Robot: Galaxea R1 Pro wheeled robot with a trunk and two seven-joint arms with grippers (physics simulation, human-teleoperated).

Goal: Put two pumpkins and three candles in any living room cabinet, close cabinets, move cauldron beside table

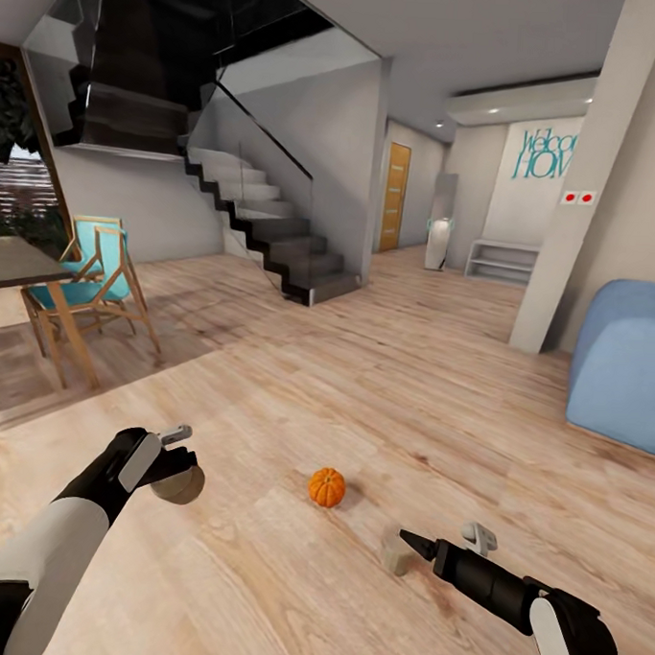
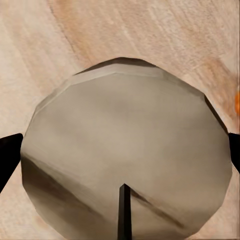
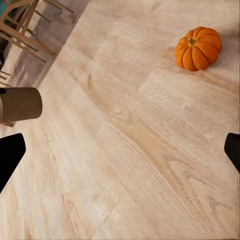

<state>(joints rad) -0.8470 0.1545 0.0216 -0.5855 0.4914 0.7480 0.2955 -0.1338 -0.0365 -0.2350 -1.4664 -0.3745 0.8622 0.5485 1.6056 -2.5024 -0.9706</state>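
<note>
1. No cabinet or cauldron is to be seen; the storing and the cauldron step are judged still undone.
2. One pumpkin (image 1: 326, 487) is left lying on the floor (image 1: 363, 387), between the two arms.
3. One candle (image 1: 178, 483) is held pinched in the left claw (image 1: 178, 464), off the floor; its flat face is shown close in the left wrist view.
4. The right claw (image 1: 407, 548) is spread and empty, with a second candle (image 1: 395, 554) on the floor just beside it.
</note>
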